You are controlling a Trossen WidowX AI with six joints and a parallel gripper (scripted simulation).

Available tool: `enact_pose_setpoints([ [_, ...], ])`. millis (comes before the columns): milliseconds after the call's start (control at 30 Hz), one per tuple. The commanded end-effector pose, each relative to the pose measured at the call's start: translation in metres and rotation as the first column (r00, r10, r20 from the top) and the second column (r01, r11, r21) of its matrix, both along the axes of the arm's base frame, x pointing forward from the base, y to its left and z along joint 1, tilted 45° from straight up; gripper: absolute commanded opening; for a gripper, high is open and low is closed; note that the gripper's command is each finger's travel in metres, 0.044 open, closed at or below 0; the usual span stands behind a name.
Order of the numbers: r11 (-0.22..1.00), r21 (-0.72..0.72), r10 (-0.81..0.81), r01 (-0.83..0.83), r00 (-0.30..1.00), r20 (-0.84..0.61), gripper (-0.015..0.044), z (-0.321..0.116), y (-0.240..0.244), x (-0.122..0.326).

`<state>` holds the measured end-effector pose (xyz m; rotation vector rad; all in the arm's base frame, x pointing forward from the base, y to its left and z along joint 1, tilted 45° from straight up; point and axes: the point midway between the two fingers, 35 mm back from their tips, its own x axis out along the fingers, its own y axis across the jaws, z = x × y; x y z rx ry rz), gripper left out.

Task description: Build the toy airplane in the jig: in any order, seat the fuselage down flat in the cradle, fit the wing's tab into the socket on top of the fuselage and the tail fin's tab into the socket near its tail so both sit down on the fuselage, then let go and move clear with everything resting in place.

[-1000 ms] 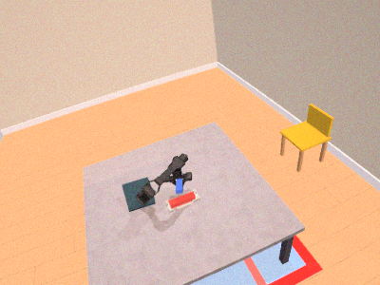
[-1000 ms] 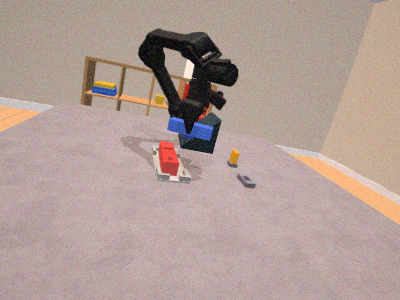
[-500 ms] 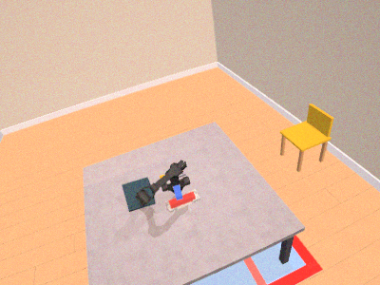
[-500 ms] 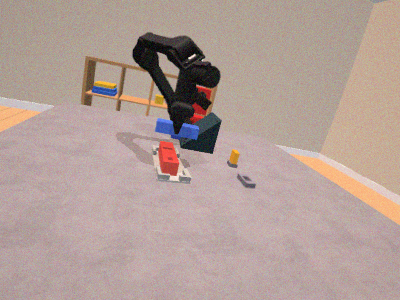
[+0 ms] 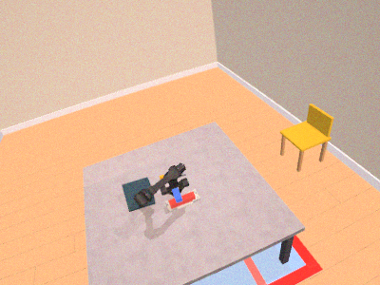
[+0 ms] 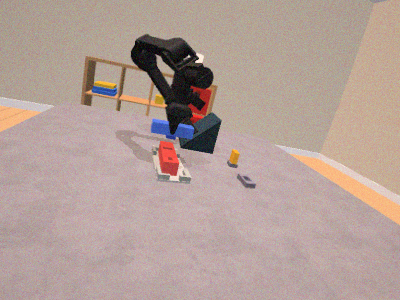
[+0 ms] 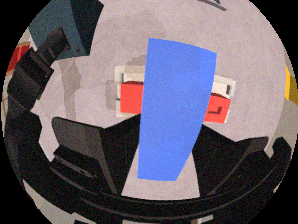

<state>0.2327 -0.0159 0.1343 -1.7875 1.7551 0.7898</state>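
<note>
My gripper (image 5: 174,188) (image 6: 173,128) is shut on the blue wing (image 5: 177,195) (image 6: 159,126) (image 7: 175,105) and holds it level above the fuselage, its tab pointing down with a visible gap in the exterior view. The red fuselage (image 5: 189,199) (image 6: 168,156) (image 7: 131,98) sits lengthwise in the pale cradle (image 6: 175,179) (image 7: 135,70), dark sockets showing on its top. In the wrist view the wing crosses the fuselage and hides its middle; one dark socket shows at the right. The orange tail fin (image 5: 161,177) (image 6: 234,156) stands upright in a small dark holder, away from the cradle.
A small grey holder (image 6: 246,181) with nothing in it lies near the tail fin. A dark teal wedge-like block (image 6: 204,139) (image 7: 75,25) stands behind the cradle, near the arm's base. The grey table (image 5: 228,209) has a shelf and a yellow chair (image 5: 306,135) beyond it.
</note>
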Motion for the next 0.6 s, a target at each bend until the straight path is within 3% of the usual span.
enact_pose_setpoints([
  [0, 1.0, -0.001, 0.007, -0.007, 1.0, 0.0, 0.0197, 0.0008, -0.0004, 0.0002],
  [567, 1.0, 0.0, 0.007, -0.007, 1.0, 0.0, 0.0197, -0.0066, -0.0077, 0.0009],
])
